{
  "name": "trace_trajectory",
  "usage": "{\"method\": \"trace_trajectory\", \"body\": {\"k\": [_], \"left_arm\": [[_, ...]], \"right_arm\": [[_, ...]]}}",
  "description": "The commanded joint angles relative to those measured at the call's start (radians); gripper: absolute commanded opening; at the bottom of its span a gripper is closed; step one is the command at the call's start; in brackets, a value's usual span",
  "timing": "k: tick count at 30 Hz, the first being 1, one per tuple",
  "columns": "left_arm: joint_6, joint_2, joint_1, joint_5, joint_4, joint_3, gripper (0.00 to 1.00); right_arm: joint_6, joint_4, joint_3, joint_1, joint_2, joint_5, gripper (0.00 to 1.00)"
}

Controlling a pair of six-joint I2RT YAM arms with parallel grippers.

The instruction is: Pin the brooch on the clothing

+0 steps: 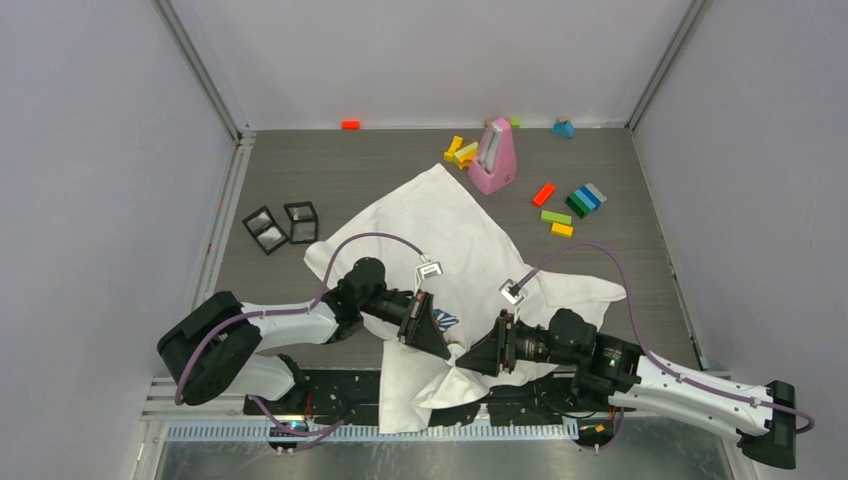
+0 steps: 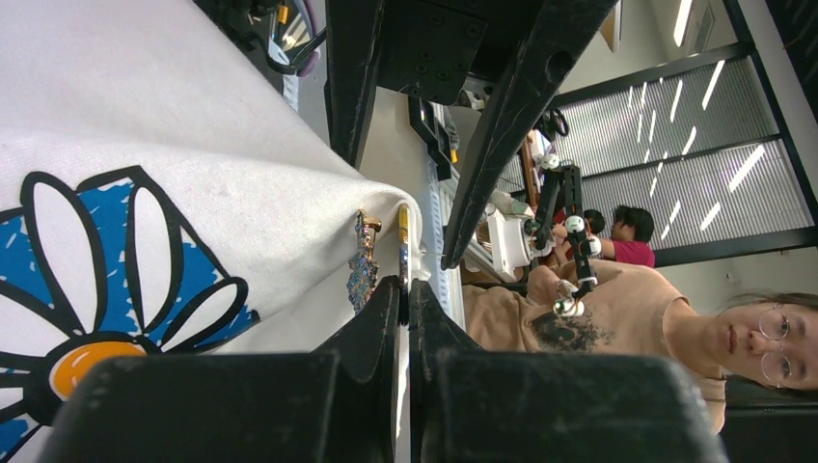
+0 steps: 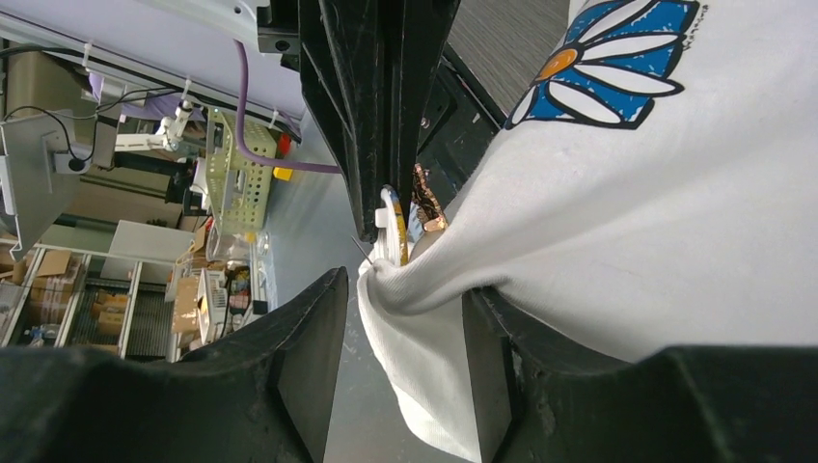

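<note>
The white T-shirt (image 1: 450, 230) lies spread on the table, its blue daisy print (image 1: 443, 320) beside the grippers. My left gripper (image 1: 445, 348) is shut on the brooch, a small iridescent blue-gold piece (image 2: 364, 265) at a lifted fold of fabric (image 2: 241, 193), pinched at the fingertips (image 2: 406, 285). In the right wrist view the left fingers (image 3: 371, 145) hold the brooch (image 3: 422, 204) at the fold, with a thin pin tip poking out. My right gripper (image 3: 405, 289) is open around the hanging fold of shirt (image 3: 434, 328); the cloth touches one finger. It faces the left gripper (image 1: 447, 353).
A pink wedge-shaped object (image 1: 493, 158) and coloured blocks (image 1: 575, 205) sit at the back right. Two black-framed boxes (image 1: 280, 225) lie at the left. An orange block (image 1: 350, 124) lies by the back wall. The shirt's hem hangs over the near edge.
</note>
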Motion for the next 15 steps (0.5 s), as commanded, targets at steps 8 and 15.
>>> {"method": "trace_trajectory", "body": {"k": [8,15], "left_arm": [[-0.012,-0.001,-0.023,0.052,0.081,0.002,0.0],[-0.013,0.001,-0.035,0.053,0.085,0.004,0.0]], "right_arm": [[0.012,0.04,-0.005,-0.019,-0.014,0.004,0.46],[0.02,0.059,-0.005,-0.024,0.047,0.009,0.34]]}}
